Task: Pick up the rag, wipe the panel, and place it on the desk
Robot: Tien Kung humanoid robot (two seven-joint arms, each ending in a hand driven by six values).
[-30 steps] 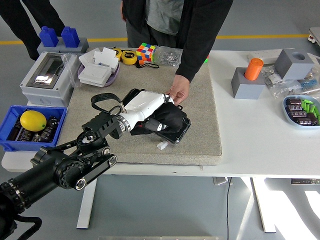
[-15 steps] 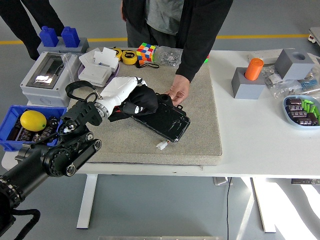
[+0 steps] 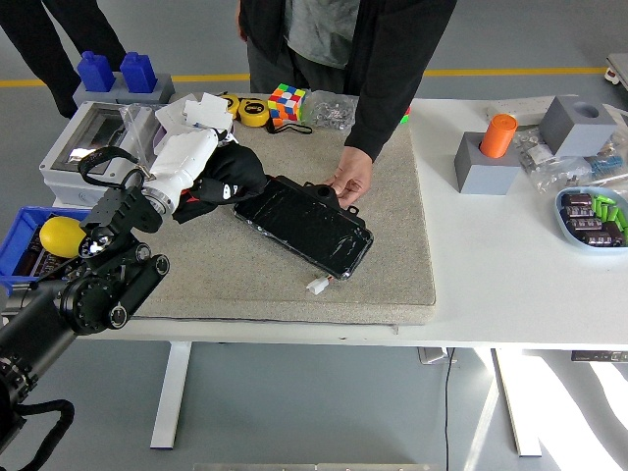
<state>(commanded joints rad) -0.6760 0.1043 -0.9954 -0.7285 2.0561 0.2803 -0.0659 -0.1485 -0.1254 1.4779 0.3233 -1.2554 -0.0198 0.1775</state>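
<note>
- Setting: a white tabletop (image 3: 510, 265) on a grey workshop floor, with a beige mat (image 3: 245, 275) laid over its left half.
- Left hand (image 3: 196, 165): white-shelled, fingers closed around the black rag (image 3: 231, 175), which bunches out past the fingertips. Hand and rag sit over the mat's far-left part; whether the rag touches the mat cannot be told.
- Right hand: not in view.
- Panel (image 3: 304, 224): a black glossy slab lying diagonally on the mat, its upper-left end just beside the rag. The rag is off the panel's face at this moment.
- Person: stands at the far side; one hand (image 3: 350, 183) rests on the panel's far edge, apparently steadying it.
- Surroundings: a grey box (image 3: 83, 157) and a blue bin (image 3: 20, 280) holding a lemon (image 3: 61, 235) at left; a colour cube (image 3: 287, 102) at the far edge; an orange cylinder (image 3: 497, 134) on a grey block at right.
- Progress, as judged: the pick-up is done, since the rag is in the grasp. Wiping looks finished or between strokes. Setting the rag down and letting go remains.
</note>
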